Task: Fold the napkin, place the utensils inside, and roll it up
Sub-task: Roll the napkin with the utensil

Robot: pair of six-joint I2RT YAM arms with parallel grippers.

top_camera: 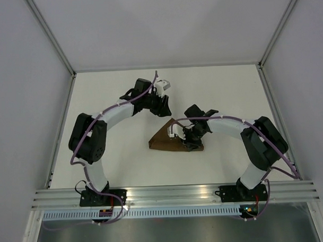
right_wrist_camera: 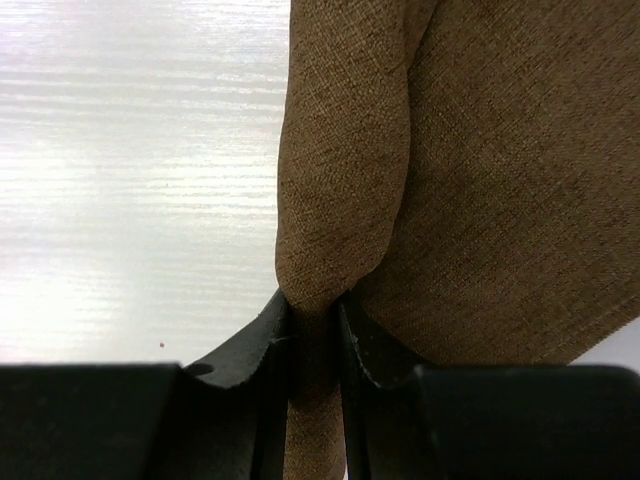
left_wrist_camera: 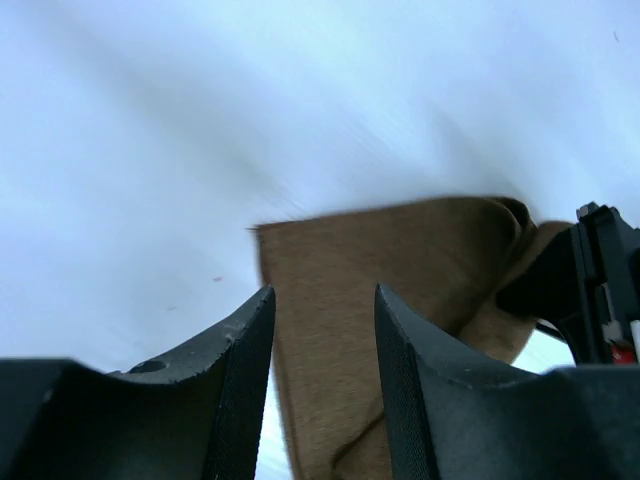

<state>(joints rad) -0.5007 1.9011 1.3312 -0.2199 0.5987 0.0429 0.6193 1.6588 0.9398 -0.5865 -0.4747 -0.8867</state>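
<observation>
The brown napkin (top_camera: 165, 138) lies folded in a rough triangle at the middle of the white table. My right gripper (top_camera: 183, 137) is shut on a rolled fold of the napkin (right_wrist_camera: 340, 200) at its right side; the fold runs up between the pads (right_wrist_camera: 268, 340). My left gripper (top_camera: 163, 107) is open and empty, held above the table just behind the napkin's far tip; in the left wrist view the napkin (left_wrist_camera: 390, 280) lies beyond the fingers (left_wrist_camera: 245, 340). The utensils are out of view.
The white table (top_camera: 113, 96) is ringed by grey walls and aluminium frame posts (top_camera: 61, 130). A metal rail (top_camera: 174, 192) runs along the near edge by the arm bases. The right arm's black wrist (left_wrist_camera: 590, 280) shows in the left wrist view.
</observation>
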